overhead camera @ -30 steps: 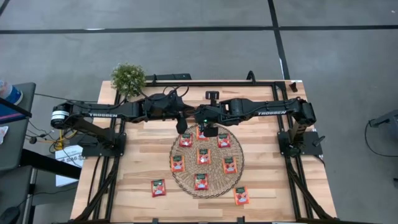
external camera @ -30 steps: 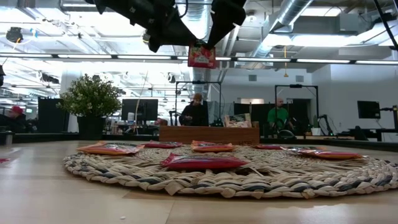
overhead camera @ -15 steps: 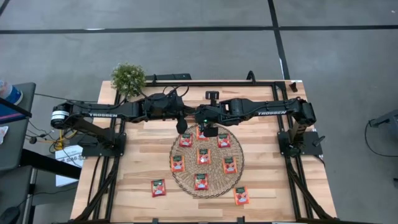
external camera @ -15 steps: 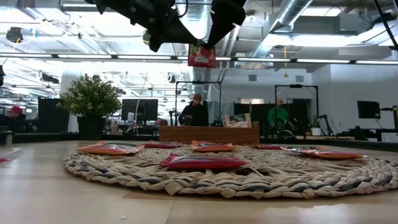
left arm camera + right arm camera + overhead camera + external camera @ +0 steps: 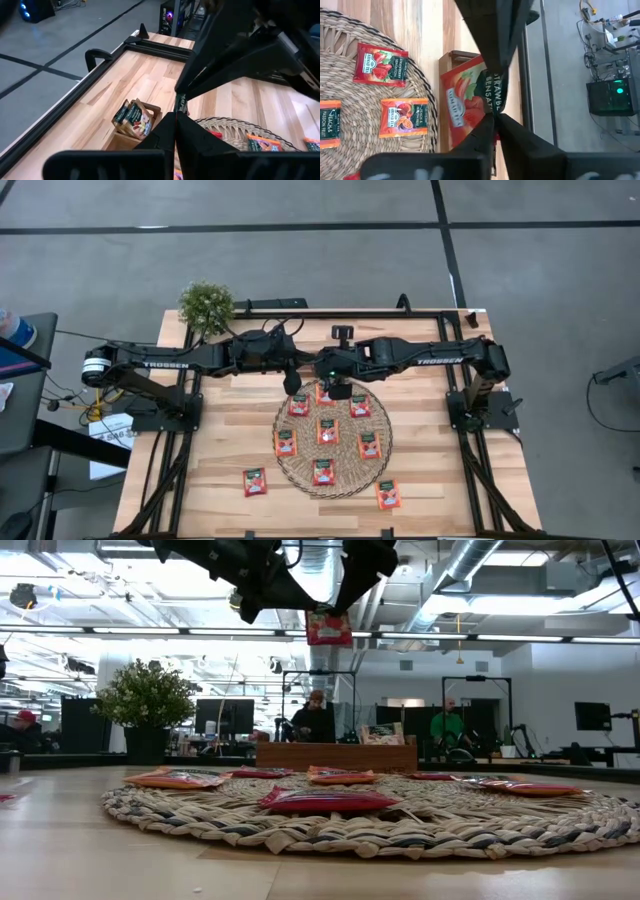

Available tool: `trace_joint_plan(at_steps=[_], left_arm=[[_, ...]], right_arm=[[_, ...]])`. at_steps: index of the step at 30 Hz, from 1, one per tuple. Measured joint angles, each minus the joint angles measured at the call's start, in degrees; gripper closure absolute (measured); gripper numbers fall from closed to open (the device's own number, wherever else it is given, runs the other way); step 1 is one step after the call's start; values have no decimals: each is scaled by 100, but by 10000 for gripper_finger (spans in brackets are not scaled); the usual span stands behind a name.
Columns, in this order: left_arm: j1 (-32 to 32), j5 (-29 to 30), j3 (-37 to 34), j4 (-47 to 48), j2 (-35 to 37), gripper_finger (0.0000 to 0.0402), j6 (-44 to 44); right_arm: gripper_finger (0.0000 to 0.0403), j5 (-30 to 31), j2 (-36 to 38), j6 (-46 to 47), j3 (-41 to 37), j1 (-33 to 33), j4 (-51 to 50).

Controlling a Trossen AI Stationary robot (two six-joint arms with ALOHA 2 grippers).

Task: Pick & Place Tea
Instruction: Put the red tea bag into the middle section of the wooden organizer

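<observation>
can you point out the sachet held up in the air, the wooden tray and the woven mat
held sachet (image 5: 328,628), low view, on its red face below the grippers
wooden tray (image 5: 150,107), left wrist view, on its far wall beside the sachets standing in it
woven mat (image 5: 381,441), high view, on bare weave near its right rim

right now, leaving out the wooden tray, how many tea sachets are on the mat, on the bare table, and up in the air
tea sachets on the woven mat: 6
loose sachets on the bare table: 2
held sachet in the air, pinched by the left gripper: 1
total: 9
</observation>
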State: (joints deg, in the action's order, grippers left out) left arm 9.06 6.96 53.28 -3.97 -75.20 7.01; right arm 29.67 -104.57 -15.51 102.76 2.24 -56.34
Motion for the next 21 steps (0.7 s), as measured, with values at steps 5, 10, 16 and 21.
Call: trace_joint_plan(at_steps=[5, 10, 16, 21], left_arm=[[0, 0, 0, 20, 0, 401, -2], [0, 49, 0, 1, 0, 401, -15], [79, 137, 2, -252, -188, 401, -203], [396, -149, 7, -890, -793, 401, -347]], right_arm=[[314, 21, 165, 4, 9, -2, 21], [255, 110, 268, 152, 4, -2, -165], [223, 614, 531, 1094, 2, -2, -1461], [227, 422, 720, 2143, 5, -13, -2462]])
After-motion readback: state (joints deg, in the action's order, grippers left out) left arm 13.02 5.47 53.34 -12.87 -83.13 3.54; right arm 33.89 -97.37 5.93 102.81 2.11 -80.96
